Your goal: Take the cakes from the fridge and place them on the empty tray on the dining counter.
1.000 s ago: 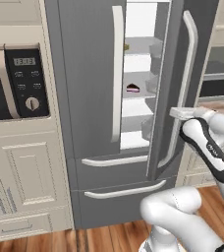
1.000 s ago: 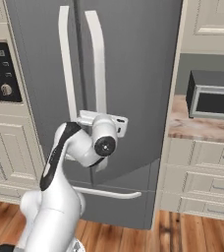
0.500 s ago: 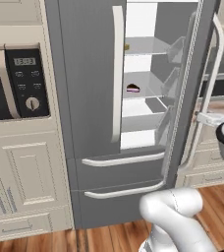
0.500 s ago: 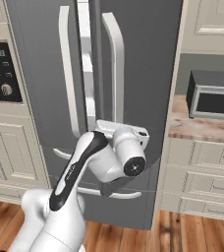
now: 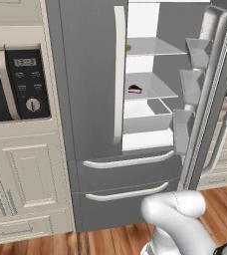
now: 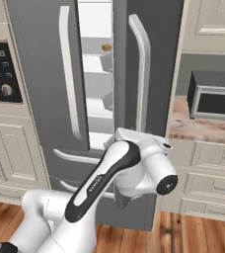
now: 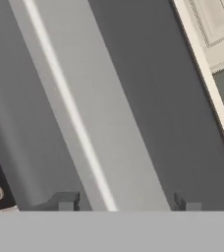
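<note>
So the fridge (image 5: 90, 99) has its right door (image 5: 212, 94) swung open, and from the left base view you can see right into the white inside with its glass shelves. The dark chocolate wedge (image 5: 135, 89) with the pink-white layer sits on the middle shelf, close to the left edge of the opening, just behind the left door's long cream handle (image 5: 118, 74). One shelf up there's a small tan-golden bit (image 5: 128, 48) peeking out at the same left edge, and it shows again as a little golden block in the right base view, looks like the other cake but it's tiny so hard to swear on it. Below the wedge's shelf is a white drawer (image 5: 145, 115), and the open door carries grey bins (image 5: 192, 84) on its inner side. The gripper (image 7: 125, 203) sits right up against the right door's handle (image 7: 84, 113) in the hand view: the two dark finger tips stand apart, one on each side of the pale bar, and I honestly can't tell if they're actually pressing on it. In the right base view the arm's wrist (image 6: 144, 163) is low in front of that door. Oven panel (image 5: 28, 82) with its dial is to the left, and a microwave (image 6: 214, 96) sits on the stone counter to the right
</note>
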